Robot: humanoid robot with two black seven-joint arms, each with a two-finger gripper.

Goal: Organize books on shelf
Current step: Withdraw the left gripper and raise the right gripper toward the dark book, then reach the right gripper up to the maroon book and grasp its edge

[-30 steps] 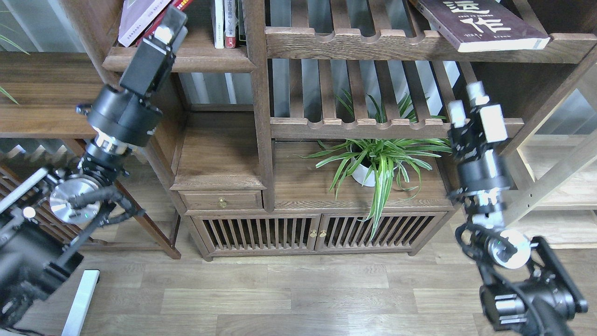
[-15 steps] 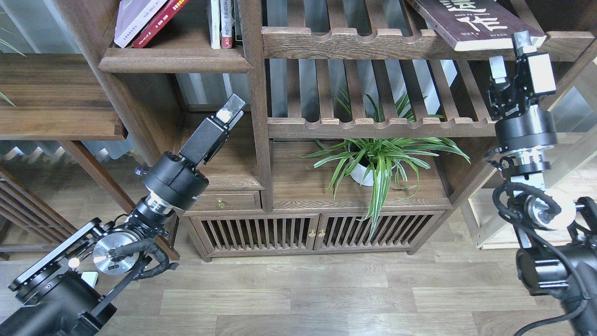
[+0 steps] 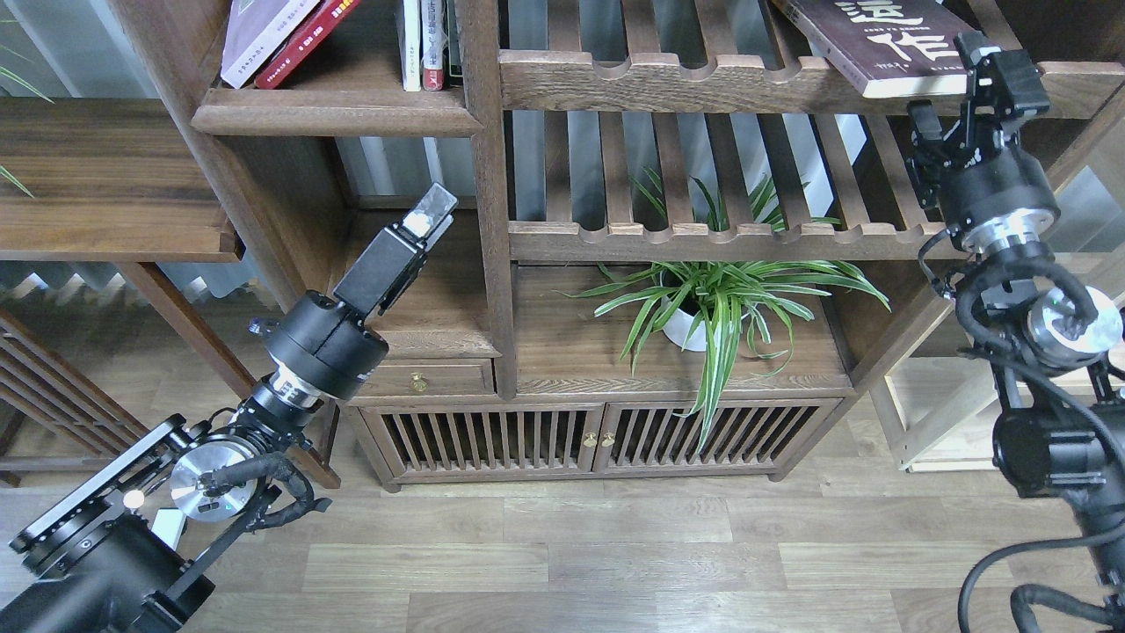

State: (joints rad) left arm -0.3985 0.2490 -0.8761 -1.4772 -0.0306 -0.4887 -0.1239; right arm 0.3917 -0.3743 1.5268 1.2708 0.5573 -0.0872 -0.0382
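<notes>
Head view, looking down at a dark wooden shelf (image 3: 492, 264) with two slatted racks, one small drawer (image 3: 420, 379) and two slatted doors (image 3: 598, 437).

Three task books show. A pale book (image 3: 259, 35) and a red book (image 3: 308, 40) lean together at the left of the upper-left board, both cut off by the top edge. A brown book (image 3: 888, 44) with white characters lies on the top rack at the right, its upper part also cut off. A few more upright spines (image 3: 426, 44) stand at the right end of the upper-left board; their number is hard to make out.

One potted plant (image 3: 716, 303) sits under the lower rack.

Two grippers show. The left gripper (image 3: 426, 214) hangs in front of the middle-left compartment, holding nothing; seen edge-on, so its jaws cannot be told open or closed. The right gripper (image 3: 962, 97) is at the near corner of the brown book, fingers spread, one above the rack edge and one below; contact is unclear.
</notes>
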